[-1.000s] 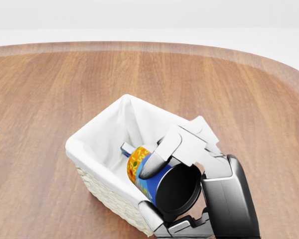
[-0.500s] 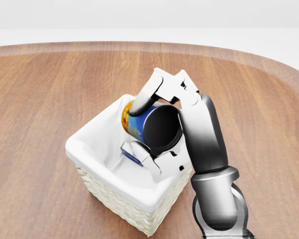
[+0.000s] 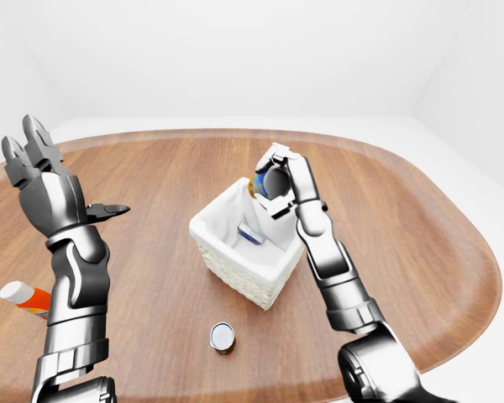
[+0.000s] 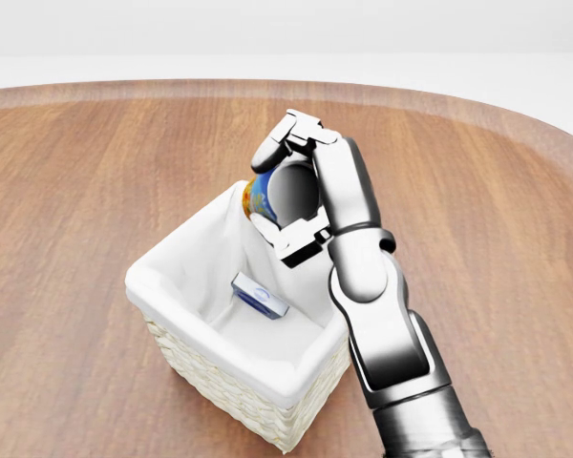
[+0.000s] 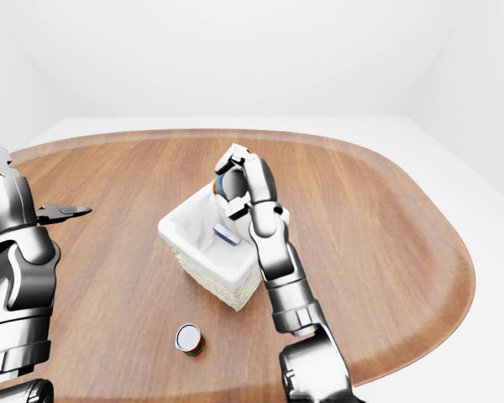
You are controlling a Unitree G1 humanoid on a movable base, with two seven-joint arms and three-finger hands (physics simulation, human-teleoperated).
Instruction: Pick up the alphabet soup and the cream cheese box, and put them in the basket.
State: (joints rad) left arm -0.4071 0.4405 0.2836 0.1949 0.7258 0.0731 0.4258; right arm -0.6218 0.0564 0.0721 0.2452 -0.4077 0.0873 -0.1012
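Silver-grey right hand (image 4: 285,186) is curled tight round the alphabet soup (image 4: 259,198), fingers over the top of the can and thumb under it, so the can is gripped, not resting on anything. Can lies on its side, long axis roughly level, dark round end facing the head cam, blue/orange label showing at head-view left of the hand. It hangs above the upper-right corner of the basket (image 4: 186,367), over the white liner's rim; can't tell if it brushes the cloth. Inside the basket, on the liner floor, the cream cheese box (image 4: 259,294) lies flat, long side running diag from upper left to lower right in head view. Basket itself is white wicker w/ cloth lining, sitting on the wooden table (image 4: 95,172), roughly mid-table. Left hand (image 3: 35,172) is raised well apart from the basket at left-eye left, fingers spread wide, thumb out, holding nothing. Near the bottom of the left-eye view, below the basket, a small can (image 3: 223,337) stands upright on the table. At far left edge, beside the left arm, an orange-and-white tube (image 3: 23,297) lies on the wood.
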